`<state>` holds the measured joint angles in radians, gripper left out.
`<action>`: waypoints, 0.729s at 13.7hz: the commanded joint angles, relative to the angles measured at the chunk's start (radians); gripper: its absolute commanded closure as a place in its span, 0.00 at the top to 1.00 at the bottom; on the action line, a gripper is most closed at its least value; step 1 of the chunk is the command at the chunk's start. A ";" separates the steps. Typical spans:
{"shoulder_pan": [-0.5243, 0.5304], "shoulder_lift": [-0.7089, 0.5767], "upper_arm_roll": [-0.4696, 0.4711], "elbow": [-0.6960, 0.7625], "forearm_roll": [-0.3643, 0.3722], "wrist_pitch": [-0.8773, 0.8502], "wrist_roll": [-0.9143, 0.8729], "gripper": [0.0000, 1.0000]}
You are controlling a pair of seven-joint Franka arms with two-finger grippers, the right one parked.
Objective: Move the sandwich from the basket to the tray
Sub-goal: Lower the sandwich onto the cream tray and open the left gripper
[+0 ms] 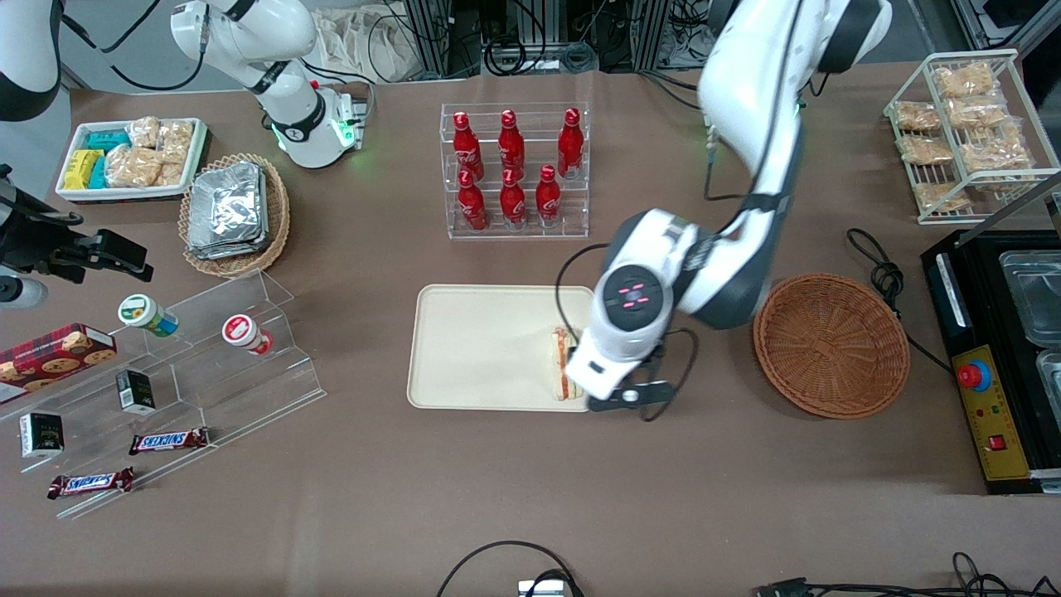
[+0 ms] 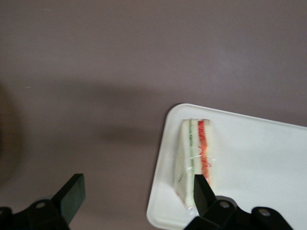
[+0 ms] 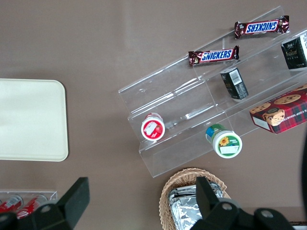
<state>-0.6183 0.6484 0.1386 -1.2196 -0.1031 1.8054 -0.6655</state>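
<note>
The sandwich (image 1: 564, 363) lies on the cream tray (image 1: 481, 348), close to the tray's edge toward the working arm's end and near a rounded corner. In the left wrist view the sandwich (image 2: 196, 158) shows white bread with green and orange-red filling, resting on the tray (image 2: 254, 163). My left gripper (image 2: 136, 194) is open above it. One black finger (image 2: 72, 191) hangs over bare table, the other finger (image 2: 202, 189) over the sandwich's tip. In the front view the gripper (image 1: 622, 400) sits at the tray's edge. The reddish-brown basket (image 1: 831, 344) stands empty beside the tray.
A clear rack of red bottles (image 1: 514, 170) stands farther from the front camera than the tray. Acrylic steps with snacks (image 1: 166, 373) and a tan basket of foil packets (image 1: 232, 211) lie toward the parked arm's end. A black appliance (image 1: 995, 356) and wire snack rack (image 1: 966, 133) flank the basket.
</note>
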 commanded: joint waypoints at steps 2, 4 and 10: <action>0.072 -0.425 0.001 -0.508 -0.004 0.116 0.015 1.00; 0.161 -0.557 0.004 -0.630 -0.001 0.121 0.143 1.00; 0.331 -0.676 -0.001 -0.643 0.010 -0.016 0.484 1.00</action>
<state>-0.3172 -0.0185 0.1594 -1.8759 -0.1017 1.8251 -0.2732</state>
